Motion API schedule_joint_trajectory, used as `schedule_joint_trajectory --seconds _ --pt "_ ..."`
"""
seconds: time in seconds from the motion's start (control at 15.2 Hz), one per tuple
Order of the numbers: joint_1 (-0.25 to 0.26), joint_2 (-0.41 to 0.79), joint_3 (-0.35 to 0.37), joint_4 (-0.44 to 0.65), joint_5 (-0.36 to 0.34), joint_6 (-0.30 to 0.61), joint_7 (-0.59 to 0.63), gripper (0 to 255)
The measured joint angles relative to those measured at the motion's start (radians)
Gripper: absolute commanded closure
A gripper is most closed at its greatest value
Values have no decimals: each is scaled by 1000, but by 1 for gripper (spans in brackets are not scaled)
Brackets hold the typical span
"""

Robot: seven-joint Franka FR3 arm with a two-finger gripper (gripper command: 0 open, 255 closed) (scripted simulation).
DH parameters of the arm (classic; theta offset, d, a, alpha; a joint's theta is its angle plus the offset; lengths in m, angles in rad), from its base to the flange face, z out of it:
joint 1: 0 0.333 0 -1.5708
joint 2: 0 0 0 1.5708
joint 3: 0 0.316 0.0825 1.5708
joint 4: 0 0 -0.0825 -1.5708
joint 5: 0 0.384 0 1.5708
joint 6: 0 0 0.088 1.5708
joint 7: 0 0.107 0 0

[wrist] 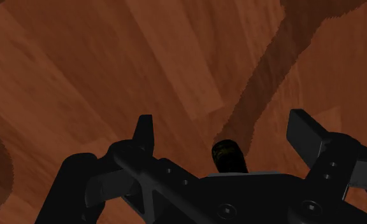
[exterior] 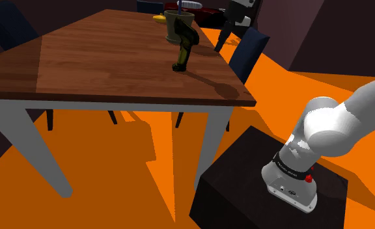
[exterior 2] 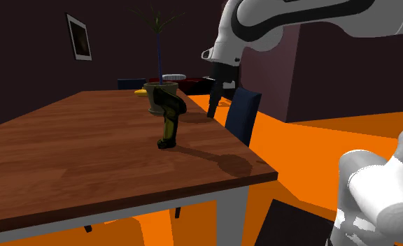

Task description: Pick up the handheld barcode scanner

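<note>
The olive-and-black barcode scanner [exterior 2: 169, 122] is standing upright on the wooden table [exterior 2: 67, 154], in front of a potted plant [exterior 2: 152, 91]. The gripper [exterior 2: 211, 112] is hovering nearby above the tabletop, fingers spread apart, grasping nothing.

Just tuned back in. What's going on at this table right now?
A white Franka arm is after the handheld barcode scanner, which stands on its handle end on the brown wooden table, close to a potted plant. The end effector hangs above the table beside the scanner with its fingers apart, touching nothing. The scanner is not yet grasped.
</note>
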Motion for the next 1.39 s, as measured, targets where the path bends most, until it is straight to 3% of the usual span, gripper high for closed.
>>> schedule_joint_trajectory --seconds 0.53,1.12,1.19,1.39 --pt "166 142 -118 203 206 43 -387 0" --pt "183 146 -134 118 244 134 -475 0" --pt "183 146 -134 116 244 136 -476 255" --pt "183 145 -134 115 245 138 -476 255"
